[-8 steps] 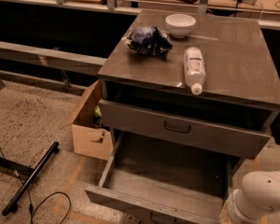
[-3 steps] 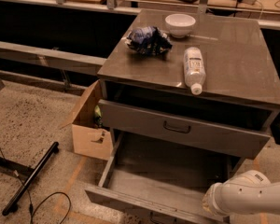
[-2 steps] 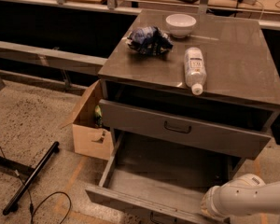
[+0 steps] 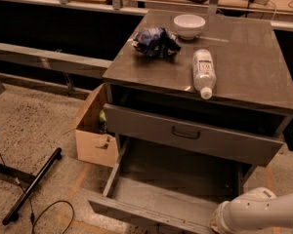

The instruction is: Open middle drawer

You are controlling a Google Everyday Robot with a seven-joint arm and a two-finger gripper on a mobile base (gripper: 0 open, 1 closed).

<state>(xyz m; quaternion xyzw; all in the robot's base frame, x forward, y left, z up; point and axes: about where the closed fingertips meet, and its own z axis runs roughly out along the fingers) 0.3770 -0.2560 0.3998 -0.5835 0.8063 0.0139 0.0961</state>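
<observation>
The middle drawer (image 4: 178, 179) is pulled far out below the cabinet top, showing a plain grey inside. Its low front panel (image 4: 146, 213) runs along the bottom of the view, and its handle is hidden on the outer face. Above it, the drawer with the taller front panel (image 4: 136, 123) and a dark loop handle (image 4: 185, 133) stands slightly out. My white arm (image 4: 256, 212) comes in from the bottom right, its end at the right part of the middle drawer's front panel. The gripper at its tip is hidden behind the panel and the frame edge.
On the cabinet top (image 4: 244, 57) lie a white bowl (image 4: 189, 25), a crumpled blue bag (image 4: 156, 41) and a plastic bottle (image 4: 203, 72) on its side. An open cardboard box (image 4: 93, 130) stands left of the cabinet. A black bar (image 4: 31, 186) and cables lie on the floor at left.
My arm has swung from upright at the bottom right to reaching left and lower, toward the pulled-out drawer's front panel. The pulled-out drawer has slid slightly further out.
</observation>
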